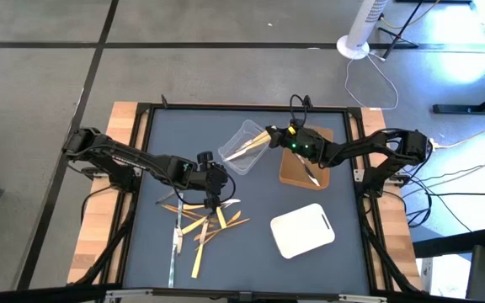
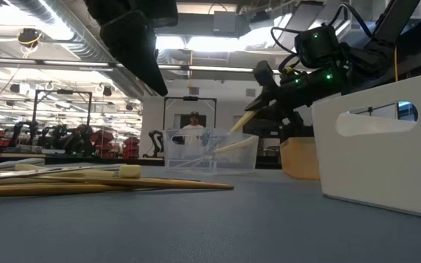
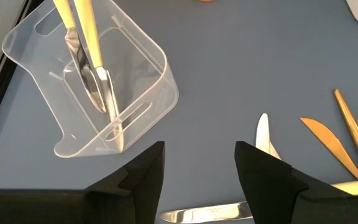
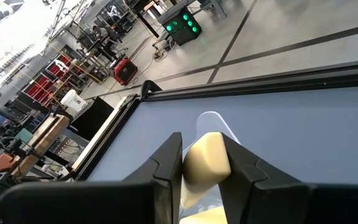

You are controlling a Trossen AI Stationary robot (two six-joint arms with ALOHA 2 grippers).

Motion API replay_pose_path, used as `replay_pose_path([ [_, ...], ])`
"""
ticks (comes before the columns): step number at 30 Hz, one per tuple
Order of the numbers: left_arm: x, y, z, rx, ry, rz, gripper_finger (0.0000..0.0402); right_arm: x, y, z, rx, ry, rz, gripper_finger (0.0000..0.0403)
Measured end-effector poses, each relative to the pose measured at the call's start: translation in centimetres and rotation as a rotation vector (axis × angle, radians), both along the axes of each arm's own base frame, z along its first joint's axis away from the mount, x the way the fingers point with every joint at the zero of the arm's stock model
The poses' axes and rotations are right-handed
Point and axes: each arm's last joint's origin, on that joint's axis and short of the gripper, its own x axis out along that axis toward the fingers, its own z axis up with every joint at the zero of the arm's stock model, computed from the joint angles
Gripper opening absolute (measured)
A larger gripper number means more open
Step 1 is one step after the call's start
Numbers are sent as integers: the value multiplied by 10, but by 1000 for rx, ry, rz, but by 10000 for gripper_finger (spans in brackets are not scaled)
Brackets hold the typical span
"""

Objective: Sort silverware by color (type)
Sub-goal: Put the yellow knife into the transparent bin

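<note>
The left claw [image 1: 215, 199] hangs low over the scattered pile of thin silverware [image 1: 199, 225] on the dark blue table [image 1: 251, 261], its fingers spread and holding nothing; the pile mixes pale yellow-handled knives, orange-brown wooden pieces and a shiny silver metal knife [image 1: 173, 249]. These look light, stiff and slim, the metal probably slippery, so a pinch across the middle of a handle seems safest, on a piece lying apart from its neighbours. Further right, the clear plastic tub [image 1: 244, 146] already holds two yellow-handled knives, and the right claw [image 1: 269, 138] pinches the blunt end of a pale yellow handle [image 4: 206, 158] slanting into that tub. Beyond lie a brown box and a white bin. The left wrist view shows the blades [image 3: 101, 93] resting inside the tub; the right wrist view shows the grip.
</note>
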Motion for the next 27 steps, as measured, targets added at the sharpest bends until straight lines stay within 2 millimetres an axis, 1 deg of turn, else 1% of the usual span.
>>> replay_pose_path([
  [11, 0, 0, 0, 0, 0, 0, 190, 0, 0, 0, 2, -1, 9, 82],
  [13, 0, 0, 0, 0, 0, 0, 190, 0, 1, 0, 5, -1, 22, 94],
  [21, 0, 0, 0, 1, 0, 0, 190, 0, 1, 0, 5, -1, 23, 167],
  [27, 0, 0, 0, 0, 0, 1, 190, 0, 1, 0, 5, -2, 23, 194],
])
